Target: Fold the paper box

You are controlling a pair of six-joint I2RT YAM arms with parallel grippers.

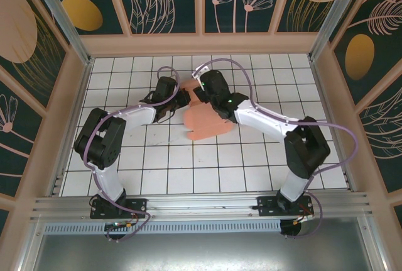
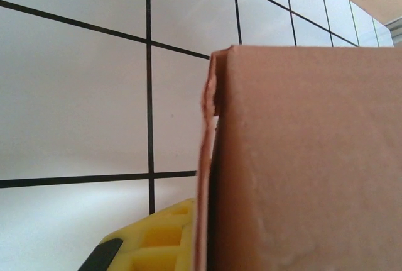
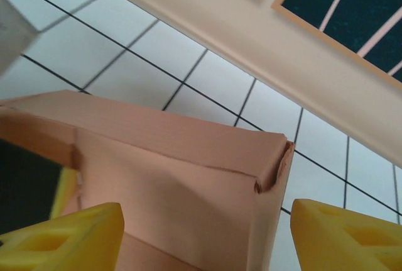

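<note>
Overhead, a half-folded salmon-pink paper box (image 1: 204,123) lies on the tiled table (image 1: 163,158), toward twelve o'clock of centre. The left gripper (image 1: 183,100), at the box's ten o'clock, is closed, pinching a raised wall. The right gripper (image 3: 206,215) stands open astride a creased corner, gripping nothing. Risk: unheld, that springy corner may unfold, or the left pinch could drag or tear the thin card.

Black-and-white arms (image 1: 135,115), lilac cables (image 1: 339,126), yellow fingers (image 3: 63,236).
</note>
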